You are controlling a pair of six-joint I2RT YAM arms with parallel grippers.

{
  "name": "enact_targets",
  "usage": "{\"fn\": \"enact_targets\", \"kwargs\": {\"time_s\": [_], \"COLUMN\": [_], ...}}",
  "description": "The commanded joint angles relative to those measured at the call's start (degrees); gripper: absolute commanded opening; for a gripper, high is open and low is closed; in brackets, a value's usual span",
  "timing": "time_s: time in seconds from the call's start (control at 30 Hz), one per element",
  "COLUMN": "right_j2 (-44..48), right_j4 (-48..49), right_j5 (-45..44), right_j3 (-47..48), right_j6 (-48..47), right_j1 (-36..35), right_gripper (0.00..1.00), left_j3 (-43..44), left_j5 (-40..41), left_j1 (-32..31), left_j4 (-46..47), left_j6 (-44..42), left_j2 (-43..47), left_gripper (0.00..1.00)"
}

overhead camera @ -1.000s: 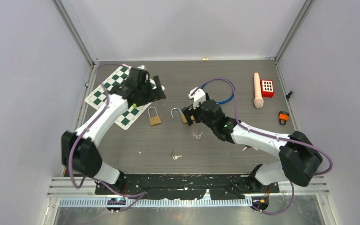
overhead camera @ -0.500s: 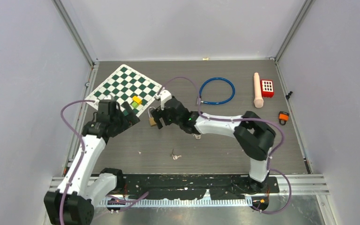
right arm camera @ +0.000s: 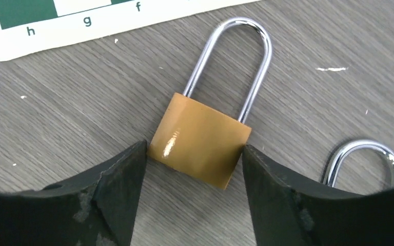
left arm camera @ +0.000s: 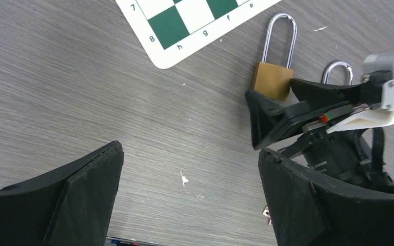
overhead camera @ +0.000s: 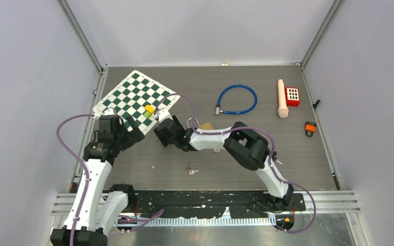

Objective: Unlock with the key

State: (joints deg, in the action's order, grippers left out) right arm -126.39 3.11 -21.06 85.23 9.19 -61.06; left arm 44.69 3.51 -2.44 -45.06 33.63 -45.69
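A brass padlock (right arm camera: pixel 200 141) with its shackle closed lies flat on the table beside the chessboard corner, also seen in the left wrist view (left arm camera: pixel 273 81). My right gripper (right arm camera: pixel 195 145) straddles its body, and both fingertips touch the body's sides. From above, the right gripper (overhead camera: pixel 165 134) covers this lock. A second padlock (overhead camera: pixel 204 125) lies just to the right, its shackle (right arm camera: pixel 364 159) swung open. A bunch of keys (overhead camera: pixel 191 170) lies loose nearer the bases. My left gripper (left arm camera: pixel 190 189) hangs open over bare table, to the left of the lock (overhead camera: pixel 133 136).
The chessboard mat (overhead camera: pixel 133 95) at the back left carries a yellow block (overhead camera: pixel 149 108) and a green one. A blue cable loop (overhead camera: pixel 237 99), a beige cylinder (overhead camera: pixel 282 98), a red keypad block (overhead camera: pixel 292 96) and a small orange-black item (overhead camera: pixel 310 128) lie to the right.
My right arm swung left from the open-shackle padlock to the brass one, and its jaws narrowed onto the body. The left arm drew back off the chessboard toward the near left.
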Motion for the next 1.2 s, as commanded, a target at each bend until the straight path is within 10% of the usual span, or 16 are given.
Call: {"fn": "enact_targets", "kwargs": {"time_s": [0.0,0.17,0.43,0.8,1.17], "right_j2": [0.25,5.11,20.63,38.16,52.67], "right_j4": [-0.73,0.15,2.77,-5.26,-13.58], "right_j5": [-0.73,3.79,12.31,9.01,10.05], "right_j3": [1.02,-6.04,-26.31,-32.90,-39.45], "right_j6": [0.90,0.62,-6.13,0.25,0.66], "right_j1": [-0.38,-0.48,-0.63,5.54,14.62], "right_gripper": [0.65,0.32,0.24,0.60,0.69], "left_j3": [-1.06,-1.18,-1.62,1.33,29.32], "left_j5": [0.39,-0.81,-7.31,-13.17,-4.02], "left_j1": [0.37,0.51,0.81,-0.37,-11.17], "left_j4": [1.66,2.50,4.76,8.28,-2.43], "left_j6": [-1.59,-1.72,-2.51,2.04,3.95], "left_j2": [-0.75,-1.43,-3.15,-12.12,-45.83], "left_gripper": [1.00,1.00,1.00,1.00,0.99]}}
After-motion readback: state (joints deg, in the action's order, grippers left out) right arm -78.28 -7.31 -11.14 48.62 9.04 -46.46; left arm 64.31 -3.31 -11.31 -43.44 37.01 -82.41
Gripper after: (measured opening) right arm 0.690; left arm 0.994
